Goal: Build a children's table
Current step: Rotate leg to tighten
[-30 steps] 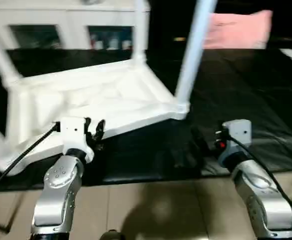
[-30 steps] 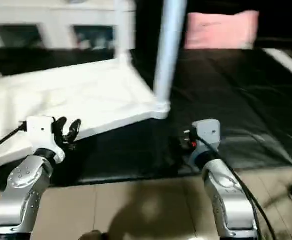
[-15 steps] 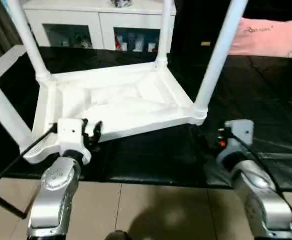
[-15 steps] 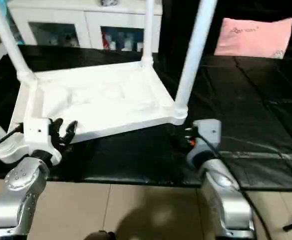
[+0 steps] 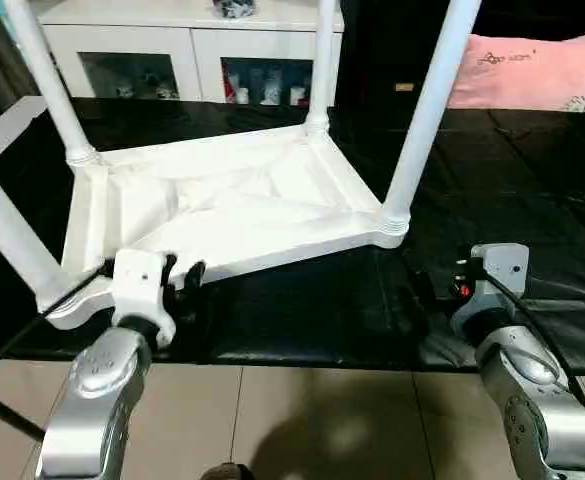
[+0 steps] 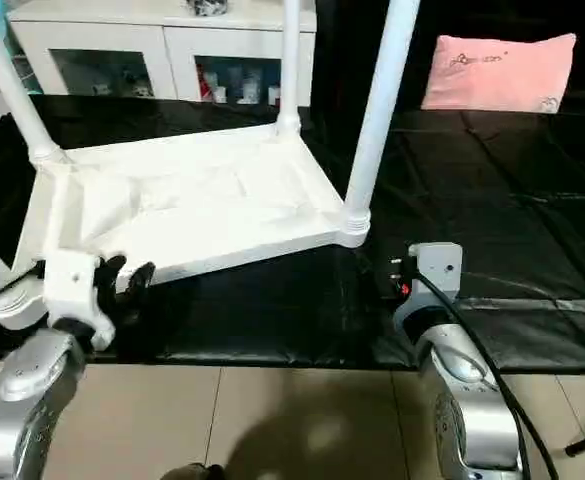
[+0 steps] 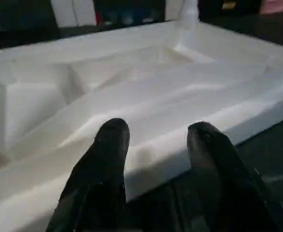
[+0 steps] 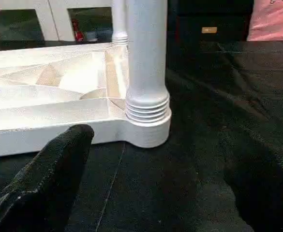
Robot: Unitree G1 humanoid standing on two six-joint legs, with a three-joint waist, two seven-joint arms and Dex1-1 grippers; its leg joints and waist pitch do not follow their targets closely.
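The children's table lies upside down on the black mat, its ribbed white tabletop [image 5: 232, 205] facing up. Four white legs stand in the corner sockets: far left [image 5: 47, 90], far right [image 5: 322, 60], near right [image 5: 427, 110] and near left [image 5: 7, 230]. My left gripper [image 5: 180, 275] sits at the tabletop's near rim [image 7: 180, 145]. It is open, its black fingers [image 7: 107, 159] side by side just in front of the rim and closed on nothing. My right gripper [image 8: 165, 159] is wide open, low over the mat, a short way in front of the near right leg's socket [image 8: 146, 121].
A white glass-door cabinet [image 5: 192, 50] stands behind the mat [image 5: 302, 310], and a pink pillow [image 5: 527, 70] lies at the back right. Beige tiled floor [image 5: 302, 420] runs along the mat's near edge. A thin black rod [image 5: 2, 410] crosses the floor at the lower left.
The head camera has swung and steadied, so the whole picture shifted. My right arm has drawn slightly right, away from the near right corner. Both grippers keep the same opening.
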